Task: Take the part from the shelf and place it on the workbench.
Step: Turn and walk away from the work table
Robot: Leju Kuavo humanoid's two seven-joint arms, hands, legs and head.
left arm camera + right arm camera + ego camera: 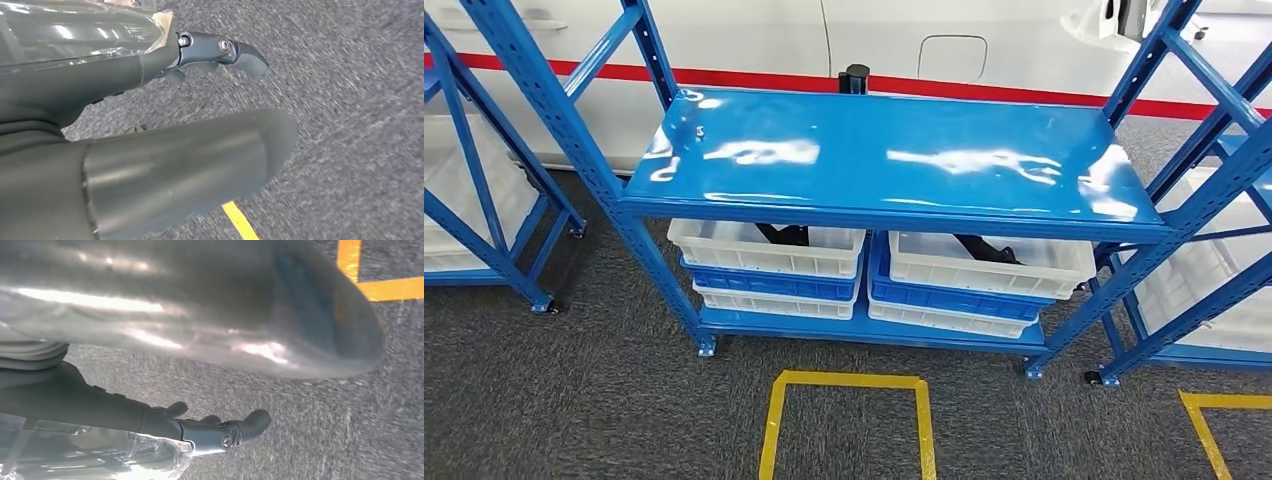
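**Both hands empty over carpet; parts in shelf bins**

Left hand (150,135) and right hand (200,340): fingers extended, nothing grasped, grey carpet (350,100) beneath. On the blue shelf (884,160), a bare top is seen. Below it, stacked white and blue bins: a dark part (784,234) is held in the left bin (764,255), another (986,247) in the right bin (984,272).

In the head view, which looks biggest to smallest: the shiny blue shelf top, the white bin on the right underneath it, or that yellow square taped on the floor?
1. Blue shelf top, by far the largest.
2. Right white bin and yellow floor square look alike; the square is cut off and nearer the camera, so no ranking.
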